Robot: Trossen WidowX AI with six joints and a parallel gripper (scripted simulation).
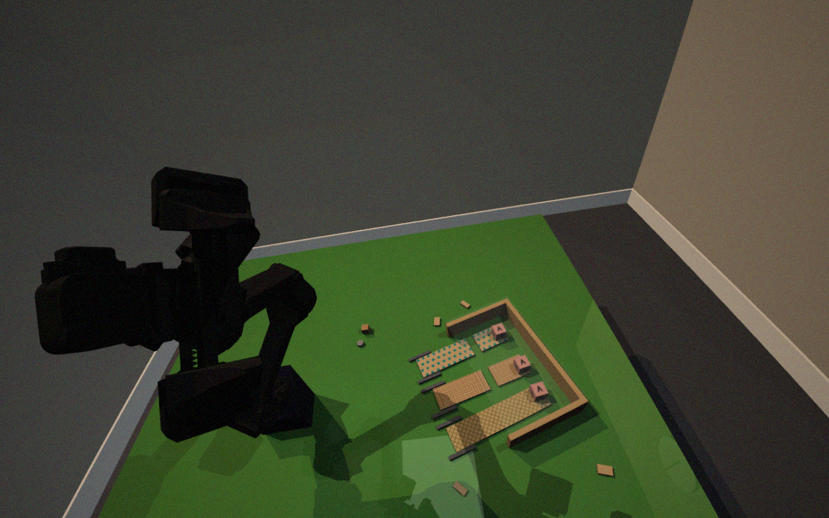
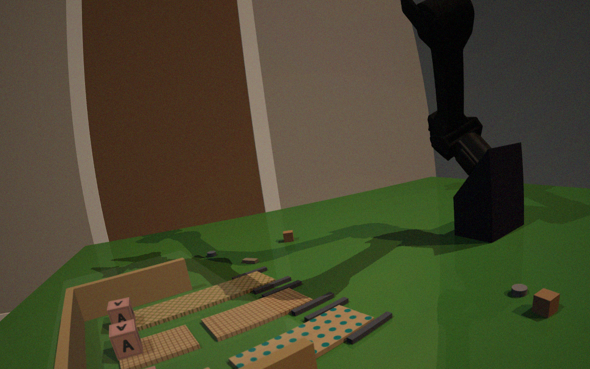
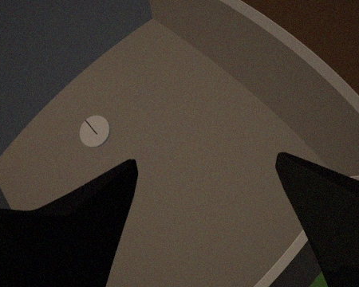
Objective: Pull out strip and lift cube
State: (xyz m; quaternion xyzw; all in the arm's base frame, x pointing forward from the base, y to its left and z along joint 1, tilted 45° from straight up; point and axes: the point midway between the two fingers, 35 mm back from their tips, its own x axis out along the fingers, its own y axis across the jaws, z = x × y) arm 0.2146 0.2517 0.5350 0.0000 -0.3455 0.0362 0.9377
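Note:
A cross-hatched strip [image 1: 506,415] [image 2: 196,299] is in one piece, with a pink cube marked A [image 1: 538,391] [image 2: 119,311] on its walled end. The middle checked strip [image 1: 461,388] [image 2: 255,314] is split by a gap; its far piece [image 1: 504,372] [image 2: 168,345] carries another A cube [image 1: 522,364] [image 2: 125,340]. The dotted strip [image 1: 445,357] [image 2: 306,331] is also split, with a third A cube [image 1: 499,332] on its far piece [image 1: 484,339]. My gripper [image 3: 207,164] is open and empty, raised well away from the strips.
A wooden wall [image 1: 546,352] [image 2: 137,279] encloses the cube end on three sides. Dark bars [image 1: 449,422] [image 2: 369,327] flank the strips' outer ends. Small blocks [image 1: 365,328] [image 2: 545,303] and discs [image 1: 360,343] [image 2: 519,289] lie around on the green surface.

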